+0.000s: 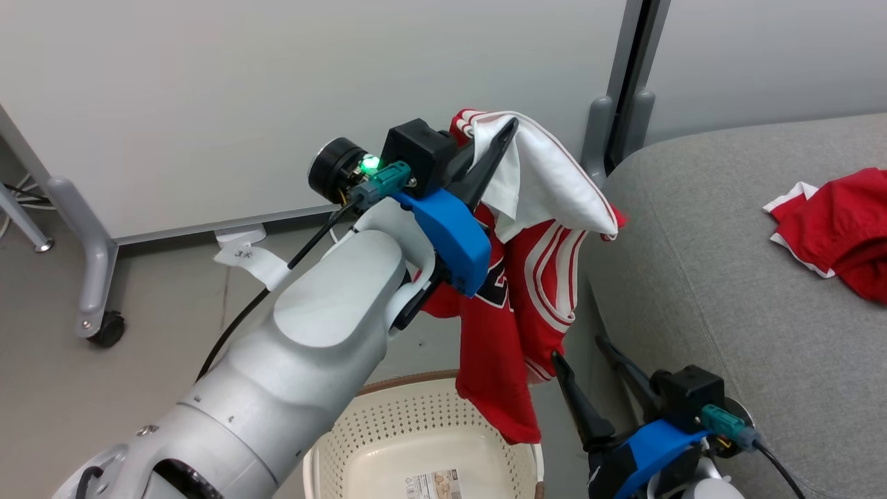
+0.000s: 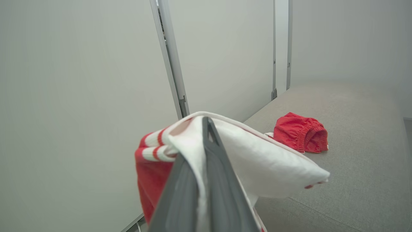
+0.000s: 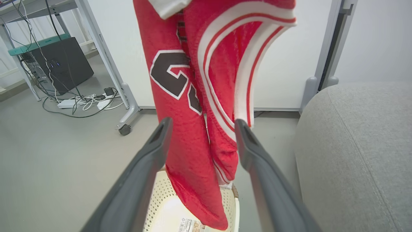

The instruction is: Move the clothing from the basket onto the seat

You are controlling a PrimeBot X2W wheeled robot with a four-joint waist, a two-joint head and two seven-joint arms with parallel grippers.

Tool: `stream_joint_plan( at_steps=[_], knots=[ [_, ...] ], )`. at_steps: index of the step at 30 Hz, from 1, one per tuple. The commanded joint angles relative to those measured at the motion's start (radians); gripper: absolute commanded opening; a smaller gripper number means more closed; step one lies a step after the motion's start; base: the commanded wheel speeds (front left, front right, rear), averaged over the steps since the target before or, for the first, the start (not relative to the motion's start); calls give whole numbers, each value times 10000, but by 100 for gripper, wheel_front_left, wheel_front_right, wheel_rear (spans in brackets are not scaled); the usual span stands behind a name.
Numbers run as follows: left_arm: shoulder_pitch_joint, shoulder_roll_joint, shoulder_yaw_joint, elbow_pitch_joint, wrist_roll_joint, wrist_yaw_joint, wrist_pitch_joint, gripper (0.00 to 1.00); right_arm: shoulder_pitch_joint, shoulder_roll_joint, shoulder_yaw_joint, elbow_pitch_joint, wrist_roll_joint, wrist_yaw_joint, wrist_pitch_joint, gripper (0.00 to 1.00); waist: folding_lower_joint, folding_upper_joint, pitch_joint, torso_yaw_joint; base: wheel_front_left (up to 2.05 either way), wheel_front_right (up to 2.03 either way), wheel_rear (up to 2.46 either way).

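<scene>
Above the basket, a jersey is clamped in the left claw; the right claw is spread. Thinly pinched, it could be dropped beside the basket.

This looked like a lab or office test room: white partition panels on castered grey feet, a bare grey floor, and a black computer tower with tangled cables under a metal-framed desk.

A black computer box sits at the upper left, with white cables beside it. A small black wheel rests on the grey floor.
</scene>
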Motion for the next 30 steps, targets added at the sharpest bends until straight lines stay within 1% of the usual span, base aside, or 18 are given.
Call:
stream_joint_plan(
  at_steps=[1, 8, 18, 25, 30],
  knots=[
    [-230, -7, -75, -137, -145, 73, 66, 0, 66, -12, 84, -43, 41, 5, 41, 100, 0, -1, -28, -31, 0, 0, 0],
    [-389, -5, -409, -439, -464, 320, 141, 0, -165, -12, 311, -46, 128, 5, 95, 100, 0, -1, -48, -122, 0, 0, 0],
    [-518, -9, -802, -570, -808, 433, 118, 0, -750, -12, 718, 198, 207, 5, 283, 100, 0, -1, 30, -41, 0, 0, 0],
    [-590, -8, -1101, -666, -1077, 500, 75, 0, -1221, -12, 288, 590, 98, 5, 631, 100, 0, -1, 77, 46, 0, 0, 0],
    [-619, -8, -1296, -763, -1270, 561, 56, 0, -1730, -12, 273, 1060, -25, 5, 989, 100, 0, -1, 94, 100, 0, 0, 0]
  ],
)
